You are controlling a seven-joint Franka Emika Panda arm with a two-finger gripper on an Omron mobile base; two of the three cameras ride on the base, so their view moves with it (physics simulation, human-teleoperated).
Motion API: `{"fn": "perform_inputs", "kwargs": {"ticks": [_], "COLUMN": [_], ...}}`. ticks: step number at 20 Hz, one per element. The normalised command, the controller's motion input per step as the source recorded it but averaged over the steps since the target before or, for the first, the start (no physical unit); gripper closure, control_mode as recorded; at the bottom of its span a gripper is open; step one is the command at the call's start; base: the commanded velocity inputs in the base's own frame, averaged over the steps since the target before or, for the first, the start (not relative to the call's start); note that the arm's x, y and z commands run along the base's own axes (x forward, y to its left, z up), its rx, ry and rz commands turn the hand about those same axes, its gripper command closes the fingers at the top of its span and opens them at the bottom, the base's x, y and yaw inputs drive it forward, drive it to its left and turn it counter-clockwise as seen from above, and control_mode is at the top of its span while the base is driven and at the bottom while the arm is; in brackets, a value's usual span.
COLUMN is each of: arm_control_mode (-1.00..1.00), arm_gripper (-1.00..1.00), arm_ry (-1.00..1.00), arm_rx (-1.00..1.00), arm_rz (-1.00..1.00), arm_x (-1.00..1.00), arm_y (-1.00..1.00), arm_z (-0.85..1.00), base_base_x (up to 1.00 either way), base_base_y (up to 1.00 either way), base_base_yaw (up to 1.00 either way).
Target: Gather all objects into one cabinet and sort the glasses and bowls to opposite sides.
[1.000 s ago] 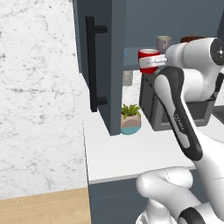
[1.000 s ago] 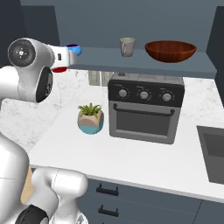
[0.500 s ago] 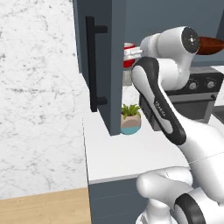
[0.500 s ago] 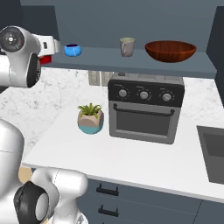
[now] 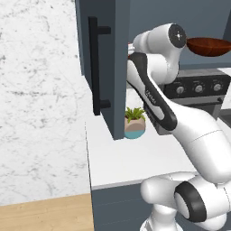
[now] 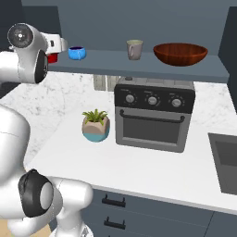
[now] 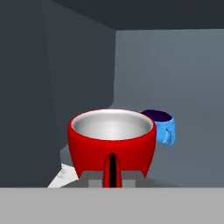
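- The cabinet (image 5: 101, 67) stands open, its tall door swung out toward the camera in the left base view with the black bar handle (image 5: 95, 72) facing us; that leaves the long shelf (image 6: 139, 65) free for loading. The door edge hides the cabinet's left end in that view.
- The white arm (image 5: 158, 94) reaches up and left into that far-left end, presumably because the cups belong on the side opposite the bowl. The door edge blocks the hand in the left base view; the right one shows it at the shelf's left end.
- The reddish-brown bowl (image 6: 180, 53) sits at the right end of the shelf, well apart from the cups, so it looks placed already. In the left base view it is partly cut off by the frame edge.
- The beige-grey mug (image 6: 134, 49) stands upright mid-shelf, nearer the bowl than the left end; I judge it may yet need moving left.
- The red cup (image 7: 112, 142) is upright, held low at its handle side by the gripper (image 7: 112, 175), inside the left end of the cabinet. Whether its base touches the shelf cannot be told.
- A small blue cup (image 7: 161, 126) stands just behind and right of the red one, partly hidden by it.
- The finger tips are mostly covered by the cup, but they appear clamped on it.
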Motion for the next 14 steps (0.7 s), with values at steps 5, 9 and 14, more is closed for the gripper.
{"fn": "perform_inputs", "kwargs": {"ticks": [5, 9, 14], "arm_control_mode": [-1.00, -1.00, -1.00], "arm_gripper": [1.00, 1.00, 1.00], "arm_ry": [0.00, 0.00, 0.00], "arm_rx": [0.01, 0.00, 0.00], "arm_rz": [0.00, 0.00, 0.00], "arm_x": [0.55, 0.50, 0.48], "arm_y": [0.00, 0.00, 0.00], "arm_z": [-0.32, -0.42, -0.19], "base_base_x": [0.00, 0.00, 0.00], "base_base_y": [0.00, 0.00, 0.00], "base_base_yaw": [0.00, 0.00, 0.00]}}
